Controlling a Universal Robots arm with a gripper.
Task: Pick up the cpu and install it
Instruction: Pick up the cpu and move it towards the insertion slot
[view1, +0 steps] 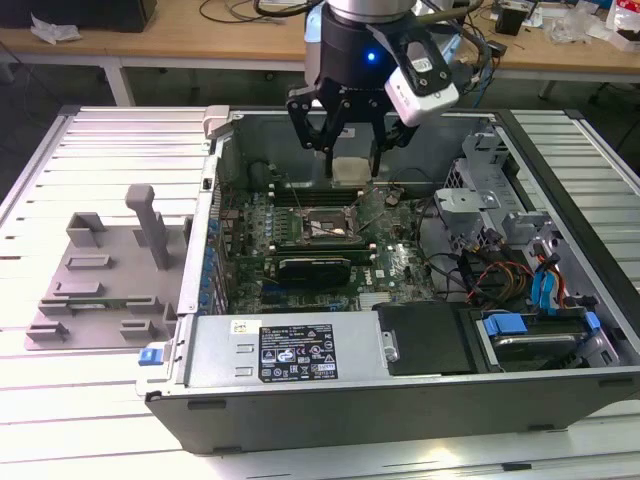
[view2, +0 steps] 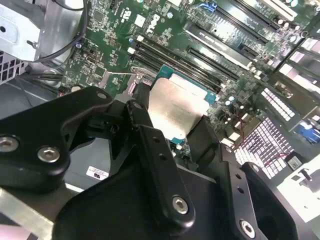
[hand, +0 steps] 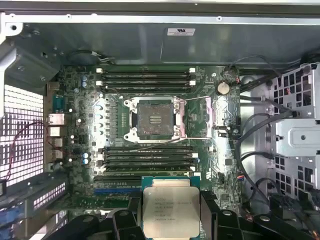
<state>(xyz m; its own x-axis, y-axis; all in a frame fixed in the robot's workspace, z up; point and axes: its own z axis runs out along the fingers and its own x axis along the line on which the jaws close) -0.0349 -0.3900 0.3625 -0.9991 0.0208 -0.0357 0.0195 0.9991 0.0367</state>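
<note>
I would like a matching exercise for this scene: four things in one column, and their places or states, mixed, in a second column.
1. cpu
2. socket
3. grey fixture
4. tool

A. open and empty, on the motherboard
B. gripping the cpu
C. on the table, outside the case
D. held up over the motherboard

Pairs: 1-D, 2-A, 3-C, 4-B.

Exterior view overlooks the case (view1: 420, 405); both wrist views face its motherboard (hand: 75, 92) (view2: 102, 30).
</note>
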